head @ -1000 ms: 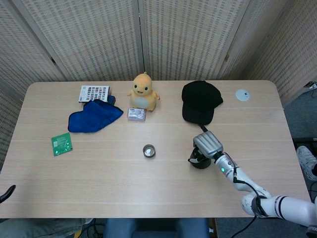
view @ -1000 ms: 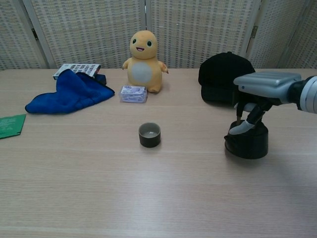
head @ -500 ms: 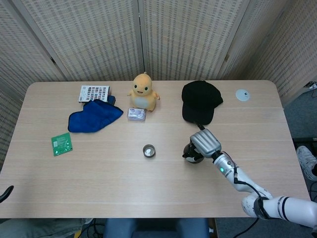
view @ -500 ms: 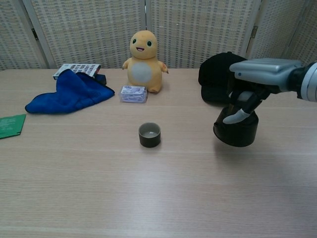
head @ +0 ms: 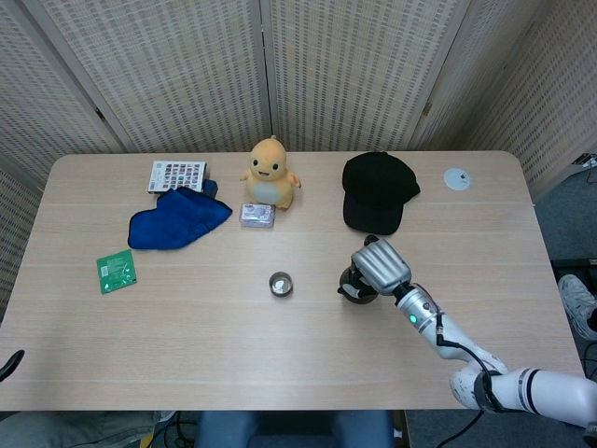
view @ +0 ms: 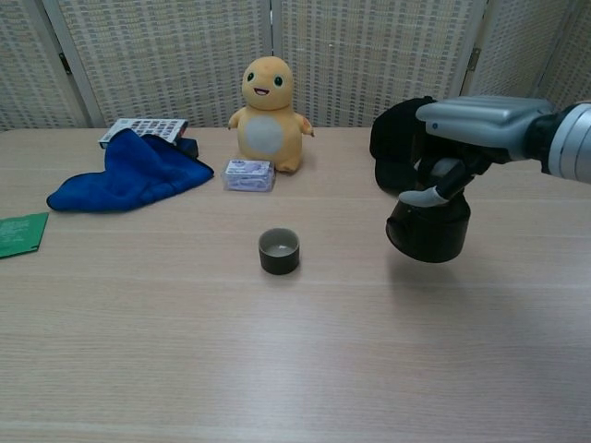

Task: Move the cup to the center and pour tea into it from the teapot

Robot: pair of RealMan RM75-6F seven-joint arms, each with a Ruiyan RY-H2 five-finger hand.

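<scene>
Your right hand (view: pixel 471 129) reaches in from the right, palm down, fingers wrapped on the black teapot (view: pixel 428 227), which hangs clear of the desk (view: pixel 277 351); the cup (view: pixel 278 251) stands at the centre, well to its left; since a second ago you have lifted the teapot and carried it toward the cup; only a fingertip of your left hand is in sight, at the left edge.

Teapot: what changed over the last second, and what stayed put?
The right hand has lifted the teapot off the table and carried it left, toward the cup; it keeps its grip from above. The cup, duck toy, cap and blue cloth have not moved.
</scene>
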